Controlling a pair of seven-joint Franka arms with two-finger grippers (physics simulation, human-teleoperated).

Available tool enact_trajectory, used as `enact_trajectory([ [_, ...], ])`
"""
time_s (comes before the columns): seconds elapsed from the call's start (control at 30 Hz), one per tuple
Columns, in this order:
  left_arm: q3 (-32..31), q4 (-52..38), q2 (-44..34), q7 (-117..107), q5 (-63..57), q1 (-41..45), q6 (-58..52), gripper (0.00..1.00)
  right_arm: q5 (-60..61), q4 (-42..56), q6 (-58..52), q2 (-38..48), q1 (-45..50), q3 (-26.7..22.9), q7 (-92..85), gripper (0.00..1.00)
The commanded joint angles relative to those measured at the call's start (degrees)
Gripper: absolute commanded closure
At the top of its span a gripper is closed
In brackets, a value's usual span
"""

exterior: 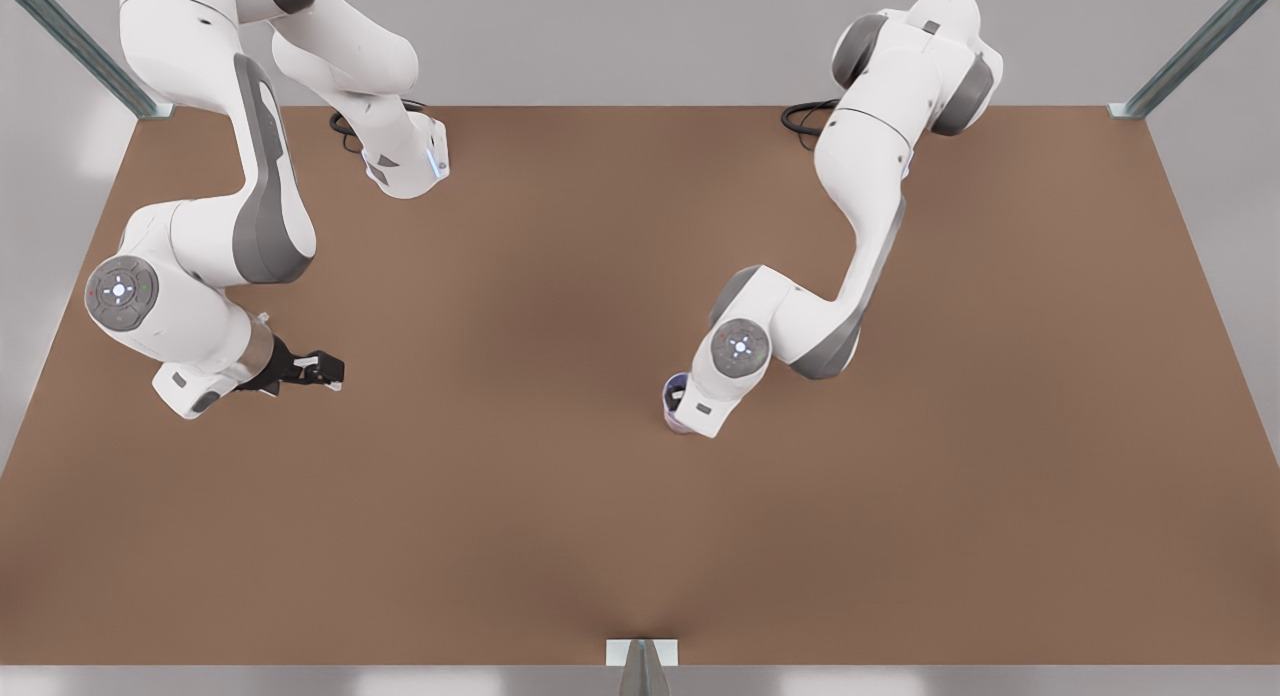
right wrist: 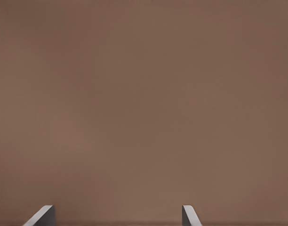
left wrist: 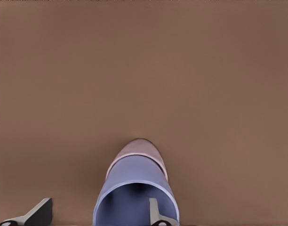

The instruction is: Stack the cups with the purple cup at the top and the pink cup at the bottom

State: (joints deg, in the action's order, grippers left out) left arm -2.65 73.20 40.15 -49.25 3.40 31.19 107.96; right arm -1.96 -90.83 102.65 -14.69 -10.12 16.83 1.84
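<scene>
Purple cup (left wrist: 134, 188) nested in pink cup (left wrist: 139, 149), stack done.
Left gripper (left wrist: 94, 214) straddles its rim, fingers parted, releasing; right gripper (exterior: 318, 369) waits spread over table (exterior: 560, 276).

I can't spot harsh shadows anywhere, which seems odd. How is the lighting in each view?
Front view: soft, even light, a darker patch mid-table, no glare. Left wrist view: the purple cup in the pink cup has a shaded interior. Right wrist view: flat brown, shadowless.

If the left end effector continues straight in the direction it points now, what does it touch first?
Probably the purple cup, nested in the pink cup: one finger of the left end effector is already inside its rim. Depth is unclear.
</scene>
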Motion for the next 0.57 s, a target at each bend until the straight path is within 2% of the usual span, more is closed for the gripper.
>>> enact_trajectory([
  [0.0, 0.18, -0.17, -1.48, 0.21, -0.67, -0.25, -1.69, 0.01, 0.03, 0.04, 0.09, 0.01, 0.01, 0.05, -1.66, 0.00],
  [0.1, 2.29, -2.19, -7.89, 5.65, -0.94, -1.39, -15.75, 0.01, 0.03, 0.04, 0.00, -0.08, 0.01, 0.05, -1.66, 0.00],
  [0.13, 4.14, -2.36, -11.05, 14.61, -1.03, -3.94, -19.97, 0.01, 0.11, 0.04, 0.00, -0.08, 0.01, -0.04, -1.66, 0.00],
  [0.23, 13.89, -2.54, -15.71, 37.29, -0.94, -5.70, -25.78, 0.01, 0.03, 0.04, 0.00, -0.08, -0.08, 0.05, -1.93, 0.00],
  [0.37, 14.07, 5.02, -23.71, 54.79, -4.72, -10.19, -23.32, 0.00, 0.11, 0.48, -0.17, 0.01, 0.63, 0.05, -1.40, 0.00],
  [0.53, 14.07, 4.58, -23.63, 54.61, -4.19, -11.24, -23.49, 0.00, 0.03, 1.36, 0.27, -1.31, 0.80, 0.31, -1.49, 0.00],
])
